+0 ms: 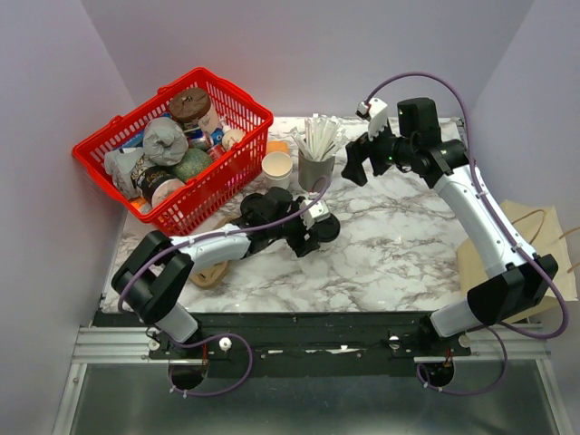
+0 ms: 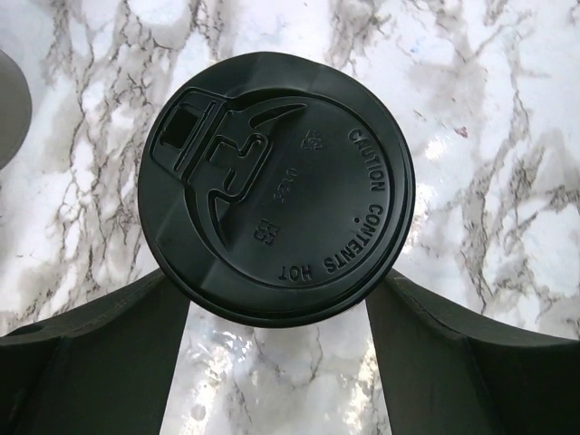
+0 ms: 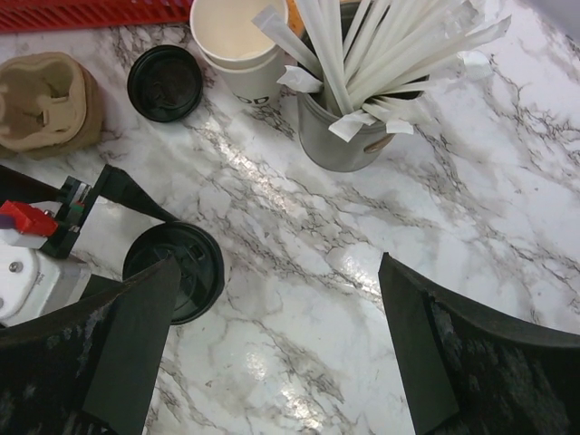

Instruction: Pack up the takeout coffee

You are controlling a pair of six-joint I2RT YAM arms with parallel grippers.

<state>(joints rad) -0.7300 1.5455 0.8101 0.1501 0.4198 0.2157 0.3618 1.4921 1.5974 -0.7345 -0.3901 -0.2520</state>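
The takeout coffee (image 1: 324,227), a cup under a round black lid (image 2: 276,186), is held tilted above the marble near the table's middle. My left gripper (image 1: 317,230) reaches in from the left and is shut on it. Its two dark fingers (image 2: 100,362) run under the lid's rim on either side, and the lid hides the cup wall. The right wrist view shows the same lid (image 3: 198,263) at the left, partly behind a finger. My right gripper (image 1: 359,159) hangs high over the back of the table, open (image 3: 279,263) with only marble between its fingers.
A red basket (image 1: 263,113) full of packets sits at the back left. A stack of cream cups (image 3: 237,41), a grey cup of white sticks (image 3: 340,136), a loose black lid (image 3: 164,82) and a brown pulp carrier (image 3: 45,100) stand nearby. A paper bag (image 1: 517,258) lies right.
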